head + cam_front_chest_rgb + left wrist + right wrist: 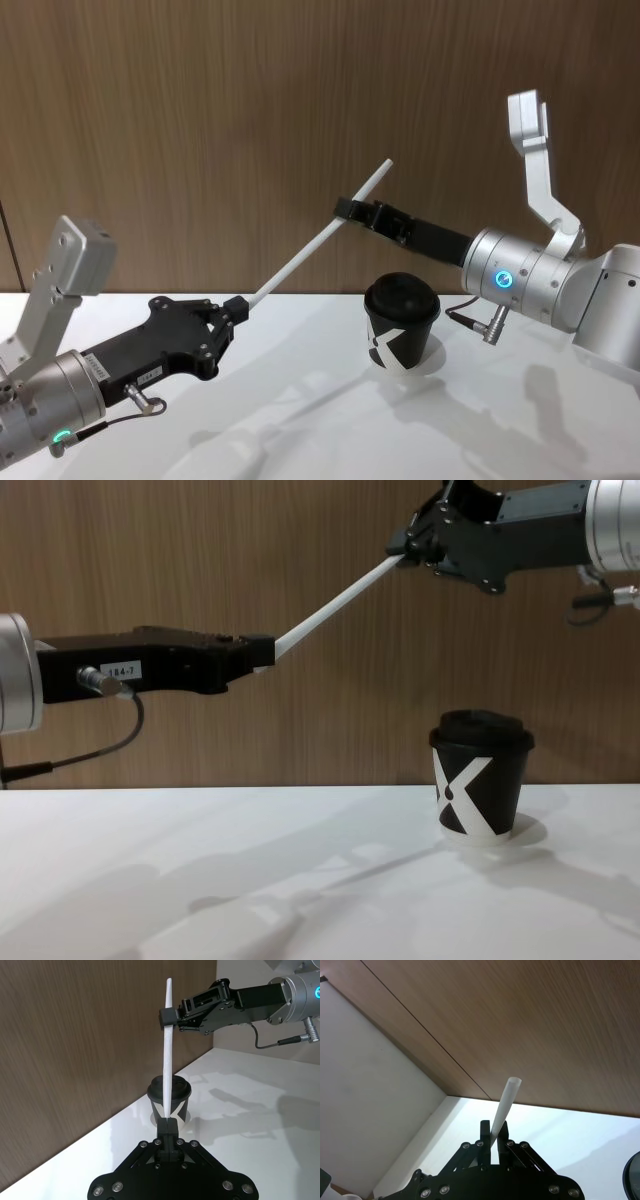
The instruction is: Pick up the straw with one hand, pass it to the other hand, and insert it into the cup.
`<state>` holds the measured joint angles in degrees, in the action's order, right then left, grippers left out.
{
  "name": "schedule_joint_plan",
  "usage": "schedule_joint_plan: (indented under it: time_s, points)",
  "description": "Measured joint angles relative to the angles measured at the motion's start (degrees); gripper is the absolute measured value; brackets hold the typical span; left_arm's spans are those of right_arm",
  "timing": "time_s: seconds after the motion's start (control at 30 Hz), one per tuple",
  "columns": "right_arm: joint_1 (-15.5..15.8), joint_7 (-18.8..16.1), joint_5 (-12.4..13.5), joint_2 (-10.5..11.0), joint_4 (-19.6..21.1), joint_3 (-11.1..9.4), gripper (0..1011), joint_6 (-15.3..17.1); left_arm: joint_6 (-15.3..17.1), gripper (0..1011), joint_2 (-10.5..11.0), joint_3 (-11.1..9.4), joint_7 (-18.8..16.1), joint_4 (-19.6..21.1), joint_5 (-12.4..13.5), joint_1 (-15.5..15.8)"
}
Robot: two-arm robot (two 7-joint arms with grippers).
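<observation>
Fingers of our left gripper (pixel 238 308) and right gripper (pixel 347 211) clamp the straw (pixel 305 255), slanting toward two o'clock; the cup (pixel 400 322) stands at its four o'clock.

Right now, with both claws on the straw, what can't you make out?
Lid opening of the cup: black on black, too small in head view.
Lower end of the straw: buried inside the left claw, head and left wrist views.
Cup in right wrist view: a sliver cut by the frame's edge, past the right claw.
</observation>
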<state>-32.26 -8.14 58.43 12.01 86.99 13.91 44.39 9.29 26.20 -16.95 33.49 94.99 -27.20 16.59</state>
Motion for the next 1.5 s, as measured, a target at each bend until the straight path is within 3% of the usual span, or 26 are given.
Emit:
schedule_joint_plan:
  time_s: [0.37, 0.87, 1.13, 1.5]
  points:
    - [0.3, 0.4, 0.2, 0.0, 0.4, -0.2, 27, 0.0, 0.0, 6, 0.0, 0.0, 0.0, 0.0, 0.0, 0.0]
    - [1.9, 1.4, -0.2, 0.4, 3.1, -0.2, 8, -2.1, 0.0, 433, 0.0, 0.0, 0.0, 0.0, 0.0, 0.0]
    - [1.9, -0.2, -3.6, 3.0, 4.5, 1.6, 8, -5.5, 0.0, 719, 0.0, 0.0, 0.0, 0.0, 0.0, 0.0]
    - [1.1, -4.0, -9.3, 7.6, 6.0, 4.5, 7, -11.0, 0.0, 1003, 0.0, 0.0, 0.0, 0.0, 0.0, 0.0]
